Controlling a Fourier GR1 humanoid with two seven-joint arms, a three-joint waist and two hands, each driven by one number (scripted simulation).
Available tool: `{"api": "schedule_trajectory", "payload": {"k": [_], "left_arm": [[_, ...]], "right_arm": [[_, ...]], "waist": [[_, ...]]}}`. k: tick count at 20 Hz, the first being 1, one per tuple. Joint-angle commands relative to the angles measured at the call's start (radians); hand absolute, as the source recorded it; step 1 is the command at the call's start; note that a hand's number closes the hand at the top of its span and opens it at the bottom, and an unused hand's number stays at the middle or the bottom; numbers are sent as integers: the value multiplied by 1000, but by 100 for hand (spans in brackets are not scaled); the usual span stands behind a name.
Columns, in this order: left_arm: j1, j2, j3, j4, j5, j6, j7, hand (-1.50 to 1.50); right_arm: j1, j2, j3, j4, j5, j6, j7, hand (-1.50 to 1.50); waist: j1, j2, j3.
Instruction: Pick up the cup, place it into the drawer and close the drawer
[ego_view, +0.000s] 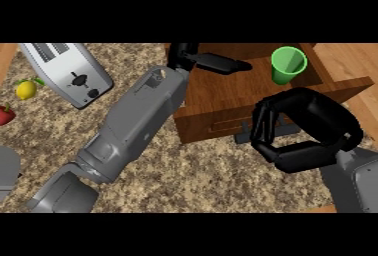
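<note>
- Speckled brown stone worktop (214, 180) carries a wooden drawer (221, 95), green plastic cup (288, 64) upright inside.
- Your left hand (212, 62) has its fingers straight; your right hand (310, 127) has its fingers curled, empty.
- Silver toaster (68, 70) at left.

Location: kitchen. Indicators: a speckled stone-pattern counter (199, 175); a silver 2-slot toaster (70, 72) at the upper left; a yellow lemon (26, 89) and a red fruit or vegetable (4, 115), cut by the left edge, beside it; a wooden drawer unit (229, 97) standing on the counter.
</note>
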Motion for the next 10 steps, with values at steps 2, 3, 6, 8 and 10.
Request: {"api": "schedule_trajectory", "payload": {"k": [2,3,6,8,10], "left_arm": [[-22,0,21,17,48,32,-47,-150],[-31,0,24,20,61,64,-53,-150],[-40,0,39,44,68,49,-54,-150],[31,0,27,37,74,27,-108,-150],[29,0,40,31,95,13,-105,-150]], "right_arm": [[59,-120,84,-18,84,123,59,150],[46,-118,108,-38,120,106,87,-150],[98,-136,129,-66,310,57,27,-150],[93,-131,150,-50,446,-3,-11,-150],[145,-117,186,14,540,-53,-53,-150]], "waist": [[50,-16,1],[51,-18,0],[92,-24,1],[118,-24,1],[134,-26,2]]}}
